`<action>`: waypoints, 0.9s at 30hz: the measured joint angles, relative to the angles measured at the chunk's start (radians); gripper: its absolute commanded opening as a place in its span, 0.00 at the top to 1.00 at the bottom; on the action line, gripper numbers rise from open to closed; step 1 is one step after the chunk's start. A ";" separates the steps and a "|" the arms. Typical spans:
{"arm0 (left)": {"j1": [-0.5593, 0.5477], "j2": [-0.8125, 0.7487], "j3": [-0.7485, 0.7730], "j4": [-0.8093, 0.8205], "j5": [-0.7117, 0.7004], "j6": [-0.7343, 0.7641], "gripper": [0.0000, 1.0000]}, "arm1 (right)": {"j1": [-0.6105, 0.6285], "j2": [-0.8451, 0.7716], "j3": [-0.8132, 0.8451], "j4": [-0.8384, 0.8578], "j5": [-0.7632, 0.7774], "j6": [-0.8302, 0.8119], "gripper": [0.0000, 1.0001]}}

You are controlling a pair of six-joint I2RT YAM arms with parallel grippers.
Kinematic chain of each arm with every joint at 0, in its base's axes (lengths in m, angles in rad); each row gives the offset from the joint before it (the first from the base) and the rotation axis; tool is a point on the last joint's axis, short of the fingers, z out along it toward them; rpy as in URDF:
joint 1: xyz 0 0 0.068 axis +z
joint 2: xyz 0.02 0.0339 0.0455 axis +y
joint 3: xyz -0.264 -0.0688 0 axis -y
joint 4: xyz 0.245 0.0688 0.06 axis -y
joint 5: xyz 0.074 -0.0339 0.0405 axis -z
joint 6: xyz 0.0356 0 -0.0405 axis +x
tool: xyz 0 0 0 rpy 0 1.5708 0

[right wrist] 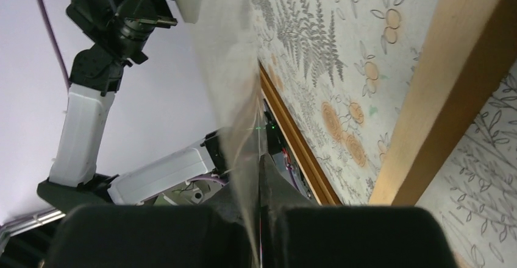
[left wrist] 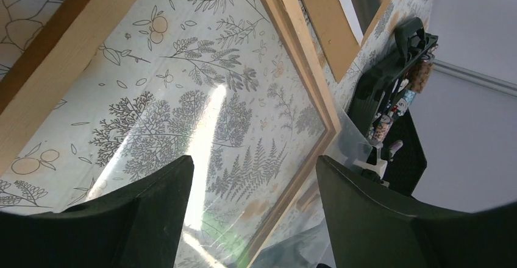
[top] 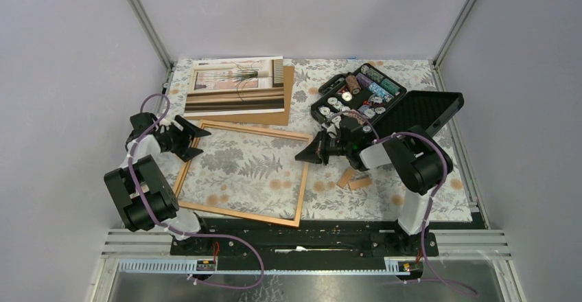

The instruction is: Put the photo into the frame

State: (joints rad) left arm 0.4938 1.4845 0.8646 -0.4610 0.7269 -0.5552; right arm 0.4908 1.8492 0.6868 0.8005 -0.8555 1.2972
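Observation:
The photo (top: 237, 86) lies face up on a brown backing board (top: 289, 103) at the back of the table. In front of it the frame (top: 303, 178) lies flat, with the patterned cloth showing through it. My right gripper (top: 312, 152) hovers at the frame's right side, shut on the edge of a clear sheet (right wrist: 231, 79) that runs up between its fingers (right wrist: 292, 195). At the frame's far left corner my left gripper (top: 199, 137) is open. In the left wrist view the same sheet (left wrist: 213, 219) glints over the frame (left wrist: 305, 67), beyond the spread jaws (left wrist: 255, 164).
An open black case (top: 360, 96) of small parts stands at the back right, its lid (top: 418, 113) folded out toward the wall. Two small wooden blocks (top: 353, 178) lie right of the frame. Enclosure walls close in left, right and back.

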 measured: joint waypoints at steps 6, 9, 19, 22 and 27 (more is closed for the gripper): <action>0.005 -0.003 0.000 0.001 -0.021 0.006 0.01 | 0.028 0.050 -0.007 0.031 0.027 0.019 0.98; -0.007 -0.012 0.000 -0.010 -0.074 0.027 0.01 | 0.028 0.050 -0.010 0.018 0.029 -0.008 0.90; -0.099 -0.008 0.019 -0.030 -0.214 0.056 0.01 | 0.022 -0.163 -0.013 -0.399 0.162 -0.392 0.93; -0.142 0.011 0.027 -0.029 -0.230 0.058 0.01 | 0.011 -0.185 -0.026 -0.430 0.175 -0.441 1.00; -0.192 0.054 0.030 -0.031 -0.250 0.069 0.01 | -0.031 -0.211 -0.078 -0.479 0.189 -0.504 1.00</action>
State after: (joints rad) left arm 0.3019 1.5387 0.8948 -0.4915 0.4770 -0.4862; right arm 0.4603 1.6382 0.6086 0.3218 -0.6662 0.7933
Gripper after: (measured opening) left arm 0.987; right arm 0.018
